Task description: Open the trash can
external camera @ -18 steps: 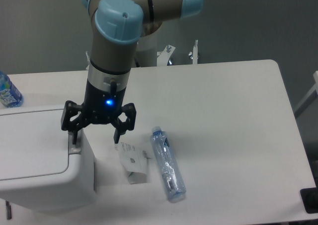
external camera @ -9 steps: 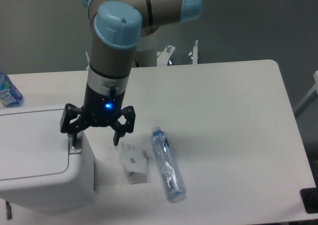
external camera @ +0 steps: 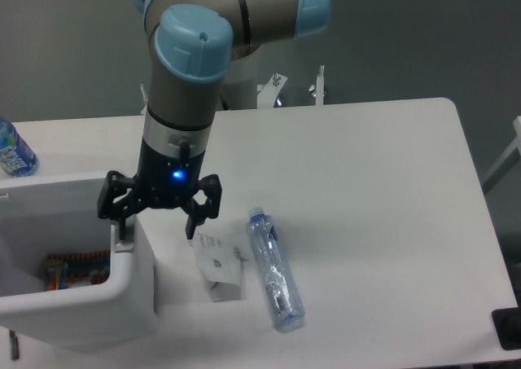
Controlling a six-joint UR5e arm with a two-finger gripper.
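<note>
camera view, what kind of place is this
Probably a robotics lab or test cell, not a home: an industrial arm with its tool open works at a plain white table against a bare grey wall, with a trash can, now open, and a bottle laid out as props.

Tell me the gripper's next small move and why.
Probably lift straight up and away. The trash can already stands open, with colourful litter visible inside, while the open gripper has one finger at the grey latch.

Even, dim overhead light, soft shadows, slight blur, faint table glare
</note>
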